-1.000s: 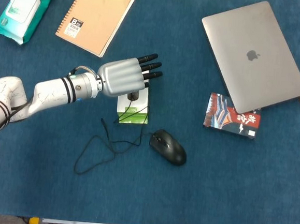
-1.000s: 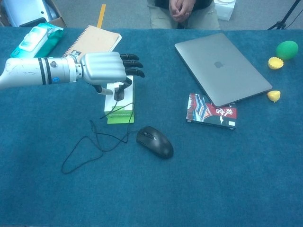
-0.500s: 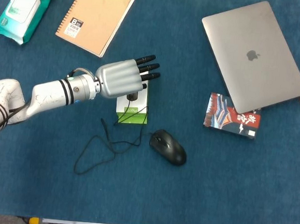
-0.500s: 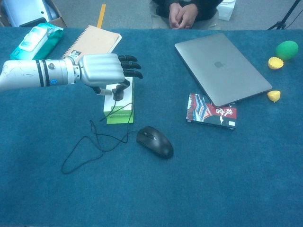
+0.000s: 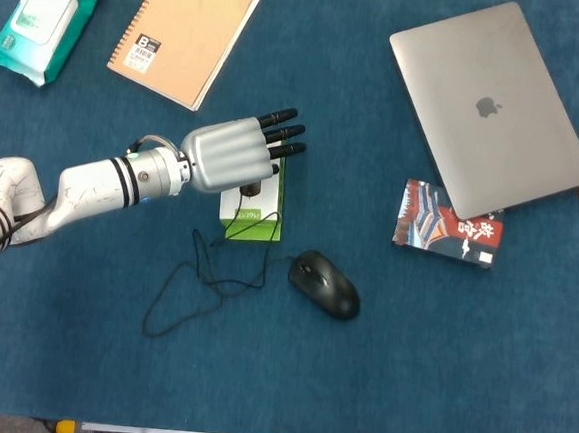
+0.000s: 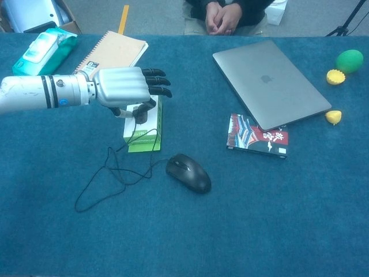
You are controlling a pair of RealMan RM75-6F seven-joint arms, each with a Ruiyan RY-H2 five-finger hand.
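Observation:
My left hand point(image 5: 236, 152) point(image 6: 124, 86) reaches in from the left over the far end of a small green and white box point(image 5: 252, 217) point(image 6: 144, 135). Its thumb rests on the box's top while the dark fingertips stretch out flat above the box, so the hand does not hold it. A black mouse point(image 5: 326, 283) point(image 6: 188, 172) lies just right of the box and nearer to me. Its thin cable point(image 5: 188, 289) point(image 6: 98, 179) loops across the box and over the blue cloth to the left. My right hand appears in neither view.
A closed grey laptop point(image 5: 489, 107) point(image 6: 268, 81) lies at the right, with a red and blue book point(image 5: 449, 224) point(image 6: 258, 134) by its near corner. A spiral notebook point(image 5: 184, 33) and a wipes pack point(image 5: 49, 17) lie far left. Yellow pieces point(image 6: 333, 117) and a green ball point(image 6: 350, 60) sit far right.
My left hand has drawn back a little to the left, and the green and white box has shifted left with it. The cable loop has shifted too. The mouse has stayed put.

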